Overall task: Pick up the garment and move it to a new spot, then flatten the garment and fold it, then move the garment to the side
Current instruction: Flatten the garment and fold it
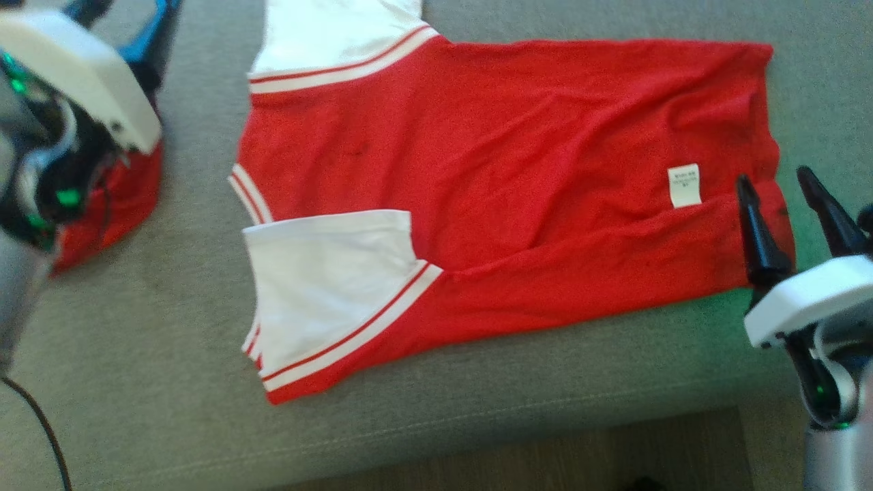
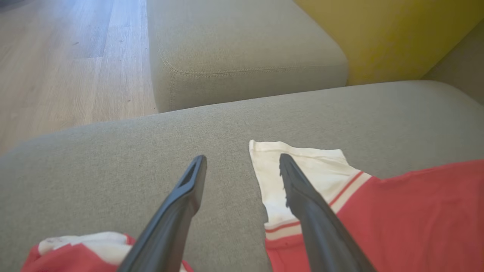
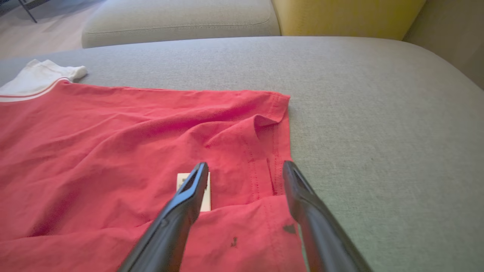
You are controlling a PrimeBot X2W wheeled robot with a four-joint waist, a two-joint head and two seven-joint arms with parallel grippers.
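With our left gripper (image 2: 242, 160) and right gripper (image 1: 774, 176) spread and empty, we judge the garment (image 1: 518, 150) light and limp, best pinched at its corners.

- Grey-green woven-fabric couch cushion (image 1: 170, 382): broad flat top, stitched seam along front edge.
- Red jersey T-shirt (image 1: 518, 170) lies spread on it, lengthwise across cushion, hem twd right, lightly wrinkled.
- White short sleeves w/ red-striped trim: near sleeve (image 1: 327, 286) flat, far sleeve (image 1: 334, 34) at top of head view.
- Small white rectangular label (image 1: 684, 185) on shirt nr hem.
- Separate red-and-white cloth bunch (image 1: 116, 211) on cushion at left, apart from shirt.
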